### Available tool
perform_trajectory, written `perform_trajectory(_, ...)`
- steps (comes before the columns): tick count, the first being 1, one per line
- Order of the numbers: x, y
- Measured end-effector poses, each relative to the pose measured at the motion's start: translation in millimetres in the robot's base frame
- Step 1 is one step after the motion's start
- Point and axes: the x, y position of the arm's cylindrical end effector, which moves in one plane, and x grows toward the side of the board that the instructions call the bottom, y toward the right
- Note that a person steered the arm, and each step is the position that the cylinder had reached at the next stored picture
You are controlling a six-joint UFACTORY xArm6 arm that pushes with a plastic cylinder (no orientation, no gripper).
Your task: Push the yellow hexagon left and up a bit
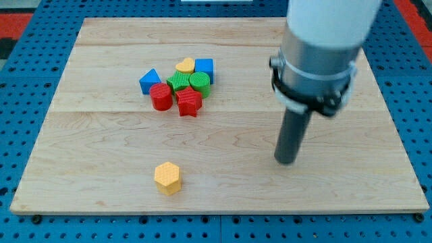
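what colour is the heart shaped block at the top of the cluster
Yellow: the small heart-shaped block shows clearly in the camera view.

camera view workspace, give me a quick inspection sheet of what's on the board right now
surface: pale wooden board lying flat on a blue pegboard base.
job's things: yellow hexagon alone near the view's bottom edge, apart from every other block.
clutter: tight cluster toward the view's top: blue triangle, red cylinder, red star-like block, green block, green cylinder, yellow heart, blue cube.
grippers: no pincer; my tip rests on the board far to the view's right of the hexagon, slightly higher, touching no block.
cables: nothing seen.
surroundings: red strip at the view's top right.
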Motion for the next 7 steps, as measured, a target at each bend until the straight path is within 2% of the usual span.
perform_trajectory(1,22,-41)
perform_trajectory(5,22,-242)
perform_trajectory(6,5,-284)
perform_trajectory(7,-33,-299)
